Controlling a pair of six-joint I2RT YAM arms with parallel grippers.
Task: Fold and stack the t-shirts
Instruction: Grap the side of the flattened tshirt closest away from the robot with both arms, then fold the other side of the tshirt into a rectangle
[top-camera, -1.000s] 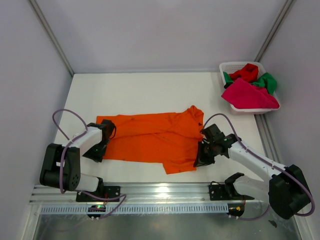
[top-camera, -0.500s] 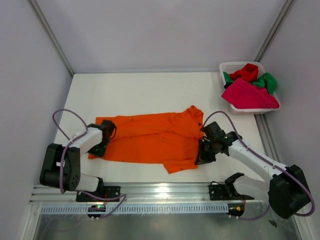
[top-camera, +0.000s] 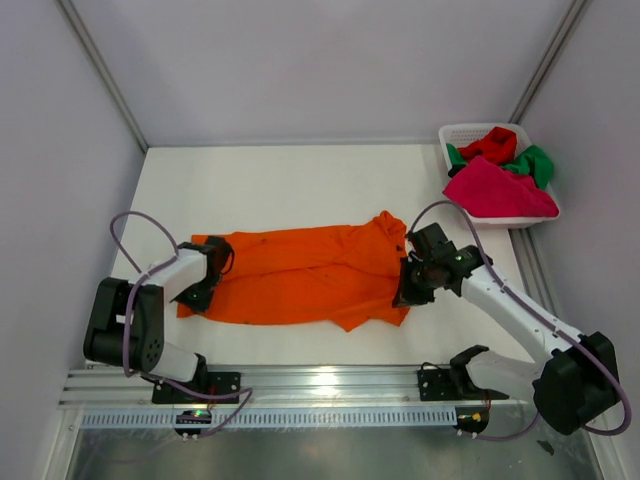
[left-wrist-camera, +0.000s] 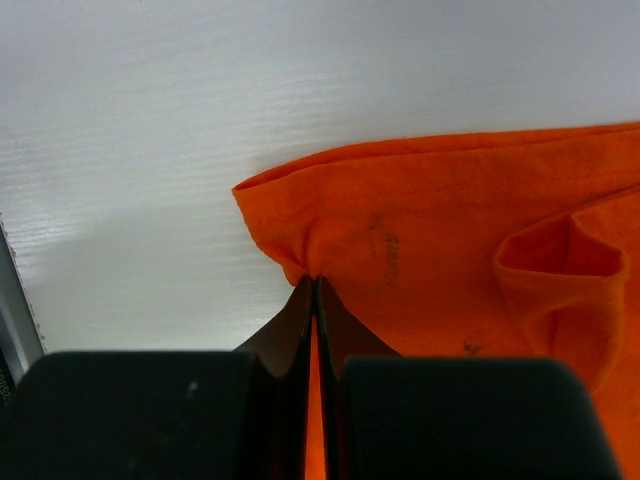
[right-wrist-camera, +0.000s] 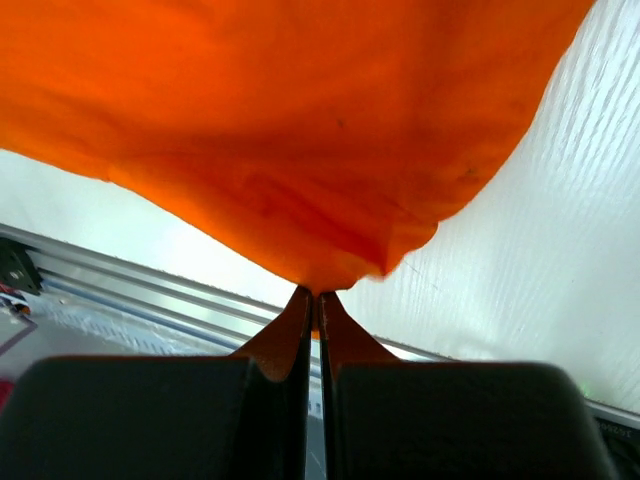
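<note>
An orange t-shirt (top-camera: 300, 275) lies spread across the near part of the white table (top-camera: 280, 190). My left gripper (top-camera: 207, 283) is shut on its left edge, the cloth (left-wrist-camera: 420, 230) pinched between the fingertips (left-wrist-camera: 315, 282). At the shirt's right end my right gripper (top-camera: 405, 297) is shut on the hem and holds that end lifted, so the orange cloth (right-wrist-camera: 300, 140) hangs down from the jaws (right-wrist-camera: 315, 292). The magenta-pink t-shirt (top-camera: 497, 190), red t-shirt (top-camera: 492, 143) and green t-shirt (top-camera: 530, 160) lie in the basket.
A white lattice basket (top-camera: 455, 133) stands at the table's back right corner. Grey walls close in the table on the left, back and right. A metal rail (top-camera: 320, 385) runs along the near edge between the arm bases.
My left gripper closed on the shirt's left edge. My right gripper lifted and drew the shirt's near right corner up and toward the back of the table, so the hanging flap shrank.
</note>
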